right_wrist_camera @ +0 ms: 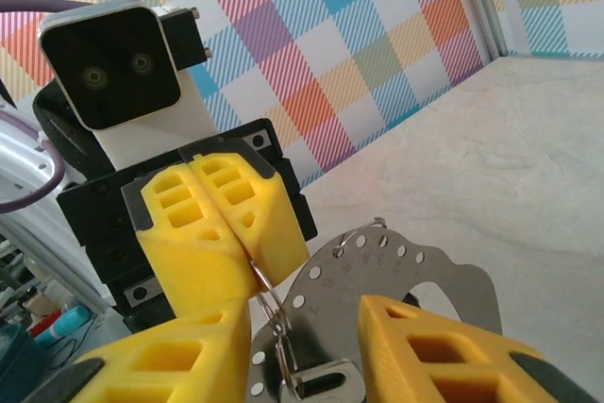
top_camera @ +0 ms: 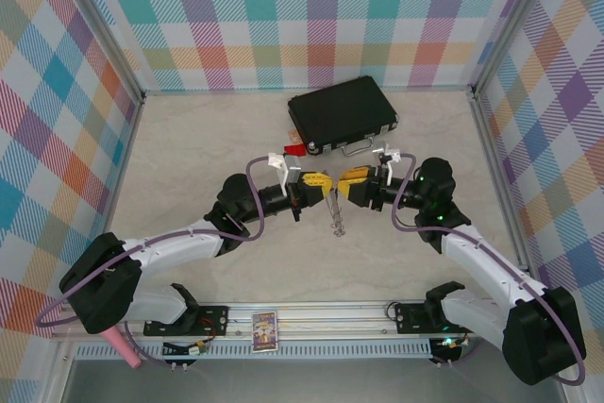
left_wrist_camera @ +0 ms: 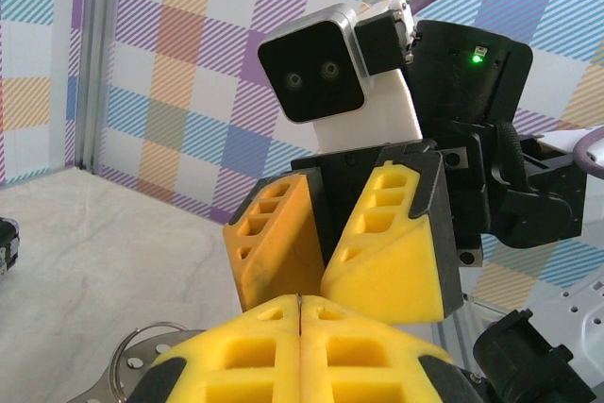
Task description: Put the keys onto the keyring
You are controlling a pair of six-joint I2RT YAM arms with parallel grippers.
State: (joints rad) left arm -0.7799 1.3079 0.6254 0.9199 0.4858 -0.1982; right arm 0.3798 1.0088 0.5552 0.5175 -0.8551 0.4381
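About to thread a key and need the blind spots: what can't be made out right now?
- Top view: hanging metal pieces too small to tell keys from ring.
- Right wrist view: small silver metal key cut by bottom edge; left end effector grip on thin wire keyring hidden by its fingers.
- Left wrist view: keyring mostly behind left end effector.

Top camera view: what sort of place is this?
Probably a robot lab test cell: pale marble-look tabletop, colourful plaid wall panels around it, and a silver aluminium rail at the near edge.

Pastel plaid walls (top_camera: 321,16) enclose a pale marbled tabletop (top_camera: 189,158) on three sides.
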